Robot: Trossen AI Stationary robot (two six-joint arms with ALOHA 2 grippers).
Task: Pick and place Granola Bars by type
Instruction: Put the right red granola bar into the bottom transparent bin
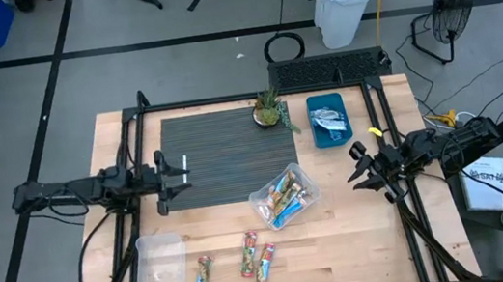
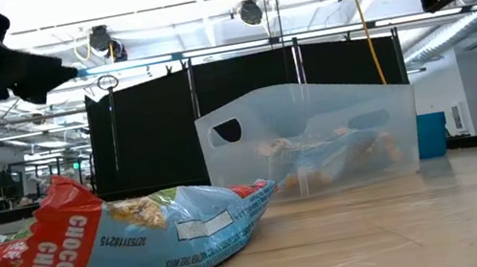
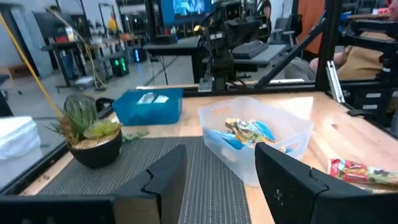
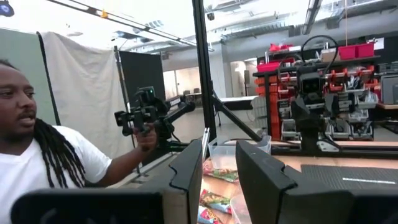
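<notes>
Granola bars [image 1: 285, 197] fill a clear plastic bin [image 1: 261, 197] lying just off the near right corner of a dark ribbed mat [image 1: 224, 154] on a wooden table [image 1: 361, 234]. Three more bars [image 1: 248, 255] in red, orange and green wrappers lie loose on the wood nearer the front edge than the mat, one beside an empty clear bin [image 1: 157, 269] and two close together. Silvery bars [image 1: 329, 121] sit in a blue tray [image 1: 311, 106] just right of the mat, next to a small potted plant [image 1: 270, 110] standing on the mat's far right corner. A white strip [image 1: 184, 162] lies near the mat's left edge.

The left gripper [image 1: 170, 174] hovers over the mat's left edge with its fingers [image 3: 166, 177] about half open and nothing between them. The right gripper [image 1: 359, 168] hangs above the table to the right of the mat, well clear of the bins, its fingers [image 4: 189, 171] set apart with a narrow gap and empty.

In the low view a "Chocolate Chip" bar [image 2: 132, 253] lies in the foreground before the filled bin. In the right wrist view a person [image 4: 50, 155] in a white shirt stands beyond the table.
</notes>
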